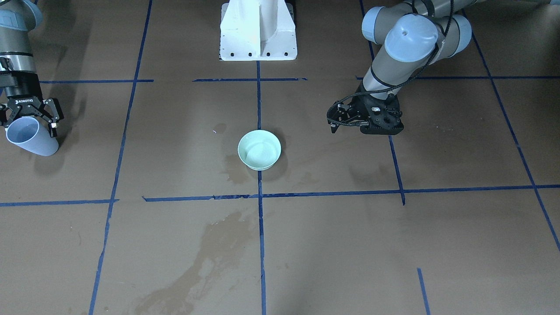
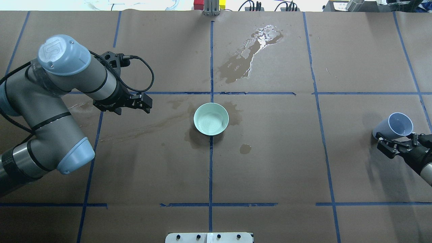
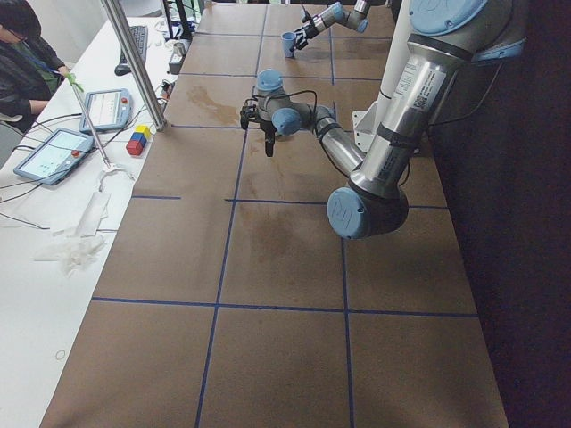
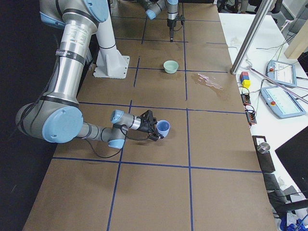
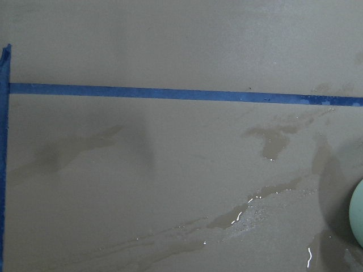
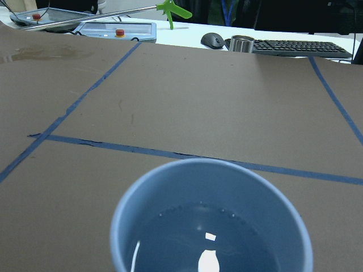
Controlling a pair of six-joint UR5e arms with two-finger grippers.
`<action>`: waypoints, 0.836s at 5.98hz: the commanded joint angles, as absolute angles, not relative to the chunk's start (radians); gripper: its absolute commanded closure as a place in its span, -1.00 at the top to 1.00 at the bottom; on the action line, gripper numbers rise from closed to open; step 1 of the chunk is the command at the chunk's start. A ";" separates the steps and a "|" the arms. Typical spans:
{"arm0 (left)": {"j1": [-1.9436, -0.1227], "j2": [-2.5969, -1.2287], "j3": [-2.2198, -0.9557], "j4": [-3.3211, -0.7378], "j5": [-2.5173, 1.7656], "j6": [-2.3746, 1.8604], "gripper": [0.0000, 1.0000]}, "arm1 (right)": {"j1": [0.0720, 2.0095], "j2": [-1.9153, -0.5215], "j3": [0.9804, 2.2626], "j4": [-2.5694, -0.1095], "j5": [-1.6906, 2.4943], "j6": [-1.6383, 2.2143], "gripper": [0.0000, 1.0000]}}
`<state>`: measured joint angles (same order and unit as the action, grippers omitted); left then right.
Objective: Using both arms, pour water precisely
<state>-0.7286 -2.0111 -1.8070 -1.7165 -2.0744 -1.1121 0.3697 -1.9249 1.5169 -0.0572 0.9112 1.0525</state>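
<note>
My right gripper [image 1: 29,124] is open around a pale-blue cup [image 1: 31,136] at the table's far right side. It also shows in the overhead view [image 2: 395,140] with the cup [image 2: 398,124]. The right wrist view shows water [image 6: 210,243] as a faint sheen low in the cup. A mint-green bowl [image 2: 211,118] stands at the table's middle. My left gripper [image 2: 147,104] hangs empty to the left of the bowl, apart from it, with its fingers wide open. The bowl's rim [image 5: 358,221] shows at the left wrist view's right edge.
Wet spill patches darken the brown paper beyond the bowl [image 2: 249,57] and beside it [image 2: 245,148]. The white pedestal [image 1: 258,30] stands in front of the bowl. A seated operator [image 3: 27,53], tablets and a metal post [image 3: 134,62] are along the table's far edge.
</note>
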 commanded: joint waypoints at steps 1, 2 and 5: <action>-0.729 -2.011 -1.807 -1.717 -2.075 -1.112 1.00 | 0.379 -1.917 1.516 -0.058 0.911 1.051 1.00; -0.729 -2.011 -1.807 -1.717 -2.075 -1.112 1.00 | 0.386 -1.917 1.513 -0.058 0.911 1.040 1.00; -0.729 -2.011 -1.810 -1.717 -2.075 -1.112 1.00 | 0.397 -1.896 1.508 -0.061 0.914 1.037 0.97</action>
